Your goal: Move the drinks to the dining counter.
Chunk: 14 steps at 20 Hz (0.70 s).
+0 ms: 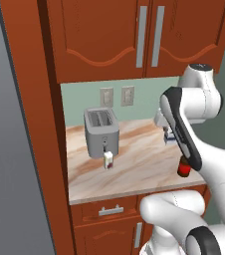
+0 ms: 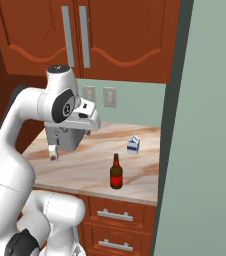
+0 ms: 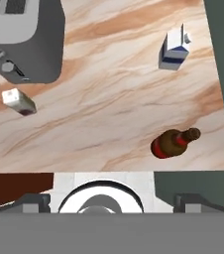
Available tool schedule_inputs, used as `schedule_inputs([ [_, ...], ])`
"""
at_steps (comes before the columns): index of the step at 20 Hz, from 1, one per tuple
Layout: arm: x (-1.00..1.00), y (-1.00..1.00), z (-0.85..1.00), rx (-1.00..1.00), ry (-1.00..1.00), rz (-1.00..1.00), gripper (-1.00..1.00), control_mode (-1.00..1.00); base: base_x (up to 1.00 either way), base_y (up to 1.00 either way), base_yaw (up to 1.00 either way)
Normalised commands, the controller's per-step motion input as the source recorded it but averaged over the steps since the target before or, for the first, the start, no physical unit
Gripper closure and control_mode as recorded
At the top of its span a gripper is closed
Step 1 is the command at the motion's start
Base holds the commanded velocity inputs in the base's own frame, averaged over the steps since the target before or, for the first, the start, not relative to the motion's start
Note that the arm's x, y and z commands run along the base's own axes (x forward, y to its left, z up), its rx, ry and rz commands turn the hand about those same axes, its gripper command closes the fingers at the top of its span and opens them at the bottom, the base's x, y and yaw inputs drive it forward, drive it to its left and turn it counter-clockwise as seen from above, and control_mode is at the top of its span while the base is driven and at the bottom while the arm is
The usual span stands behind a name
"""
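Rendered scene, evenly and brightly lit, sharp throughout.
Soft shadow under the toaster (image 1: 101, 132) on the marbled counter (image 1: 139, 169); no glare, no blur, no edge distortion.

Base views set behind arm, left and right, facing forward and down; both share the narrow counter (image 1: 134, 174) with toaster (image 1: 101, 130). Hand view looks steeply down, nearer.

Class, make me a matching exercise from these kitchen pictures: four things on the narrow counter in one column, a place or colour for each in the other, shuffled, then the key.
1. bottle
2. carton
3. toaster
4. small white box

A. grey, at the counter's back left
B. white and blue, near the right wall
C. dark brown with red label, near the front edge
D. just in front of the toaster

Pairs: 1-C, 2-B, 3-A, 4-D
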Motion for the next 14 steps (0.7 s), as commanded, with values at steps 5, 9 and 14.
schedule_inputs([
  [5,-0.12,-0.4,-0.38,0.0,0.06,-0.09,-1.0,-1.0,0.0,0.0,0.0],
  [9,0.0,-0.4,-0.35,0.0,0.07,-0.07,-1.0,-1.0,0.0,0.0,0.0],
  [14,0.0,-0.39,-0.29,0.0,0.05,-0.03,-1.0,-1.0,0.0,0.0,0.0],
])
